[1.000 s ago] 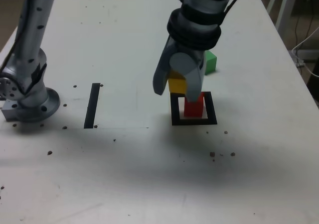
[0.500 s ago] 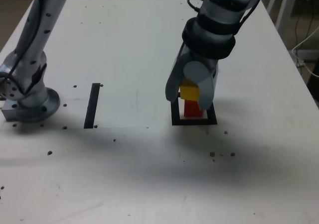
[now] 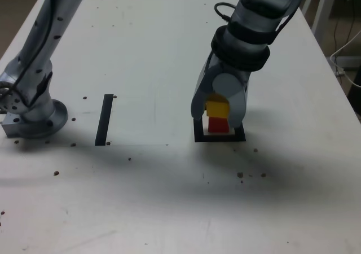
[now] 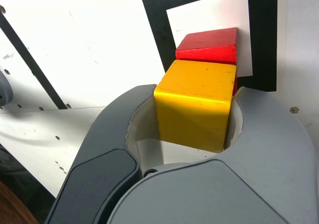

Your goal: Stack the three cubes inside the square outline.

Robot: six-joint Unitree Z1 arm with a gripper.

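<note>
Gripper [image 3: 219, 112] jaws clenched on yellow cube [image 4: 195, 103], directly above red cube [image 4: 208, 46] inside square outline [image 4: 261, 40] on surface [image 3: 141, 51].

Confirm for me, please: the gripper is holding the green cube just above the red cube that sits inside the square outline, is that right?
Not quite: the cube in the gripper is the yellow cube, not a green one, as the wrist view shows plainly. The rest holds: it is just above the red cube inside the square outline.

gripper [image 3: 221, 112] carried yellow cube [image 3: 216, 107] over red cube [image 3: 219, 125].
</note>
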